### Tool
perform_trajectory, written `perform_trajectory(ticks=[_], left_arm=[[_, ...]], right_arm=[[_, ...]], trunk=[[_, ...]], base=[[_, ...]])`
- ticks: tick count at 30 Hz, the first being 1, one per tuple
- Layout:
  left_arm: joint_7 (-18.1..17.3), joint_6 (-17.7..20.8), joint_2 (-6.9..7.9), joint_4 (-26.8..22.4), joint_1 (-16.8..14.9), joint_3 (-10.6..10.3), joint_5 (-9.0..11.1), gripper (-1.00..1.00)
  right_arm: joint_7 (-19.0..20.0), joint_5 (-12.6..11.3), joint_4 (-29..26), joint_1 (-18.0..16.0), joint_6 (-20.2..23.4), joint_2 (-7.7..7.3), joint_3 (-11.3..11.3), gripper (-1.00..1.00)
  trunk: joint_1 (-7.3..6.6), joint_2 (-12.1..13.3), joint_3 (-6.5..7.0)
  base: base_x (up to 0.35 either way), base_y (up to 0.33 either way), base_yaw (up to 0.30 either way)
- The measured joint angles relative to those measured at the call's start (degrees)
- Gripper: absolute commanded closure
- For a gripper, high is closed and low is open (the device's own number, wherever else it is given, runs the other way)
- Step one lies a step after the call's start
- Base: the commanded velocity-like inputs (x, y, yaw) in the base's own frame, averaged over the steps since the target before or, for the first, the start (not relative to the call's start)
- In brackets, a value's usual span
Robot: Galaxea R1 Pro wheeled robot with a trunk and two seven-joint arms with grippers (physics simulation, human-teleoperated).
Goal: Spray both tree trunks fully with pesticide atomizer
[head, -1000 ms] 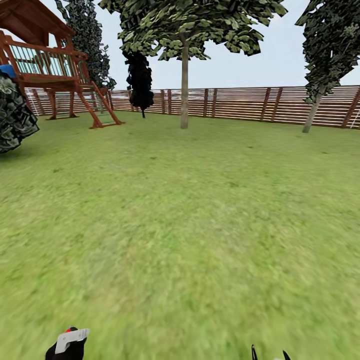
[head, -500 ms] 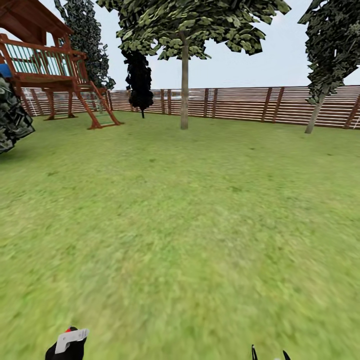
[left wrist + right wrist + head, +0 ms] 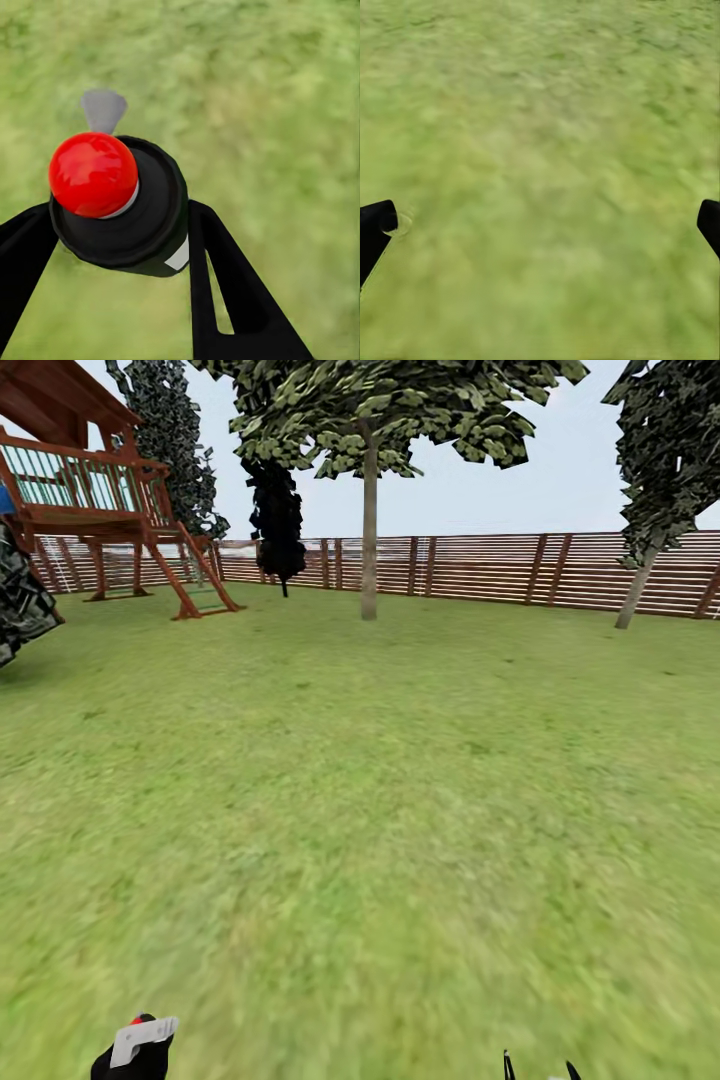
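Garden scene, head view, read left to right. Far left: a red-brown wooden play tower w/ railing and ladder stands on the blurry green grass lawn. Bottom left corner: the left gripper holds the pesticide atomizer, here a black bottle w/ a pale grey nozzle and a red spot on top. In the left wrist view the two black fingers press against both sides of the bottle's round black body, red ball cap up, so it is closed on the bottle.

Centre back: a tall tree w/ a slim pale grey-beige trunk and jagged dark green leaves, in front of the brown horizontal-slat wooden fence. Far right: a second tree w/ a leaning pale trunk.

Bottom right: only the tips of the right gripper; in its wrist view the black fingertips sit wide apart, nothing between, grass below.

Step, as judged: pickup done, approach underway. Both trunks are well apart from the robot. Next: drive close to one, prob. the centre tree, then aim the nozzle at its trunk.
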Motion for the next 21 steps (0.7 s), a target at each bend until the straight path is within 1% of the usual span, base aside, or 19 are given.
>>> perform_trajectory(ticks=[21], left_arm=[[0.0,0.0,0.02,0.0,0.0,0.0,0.0,1.00]], right_arm=[[0.0,0.0,0.0,0.0,0.0,0.00,0.0,-1.00]], trunk=[[0.00,0.0,0.00]], base=[[0.340,0.000,0.000]])
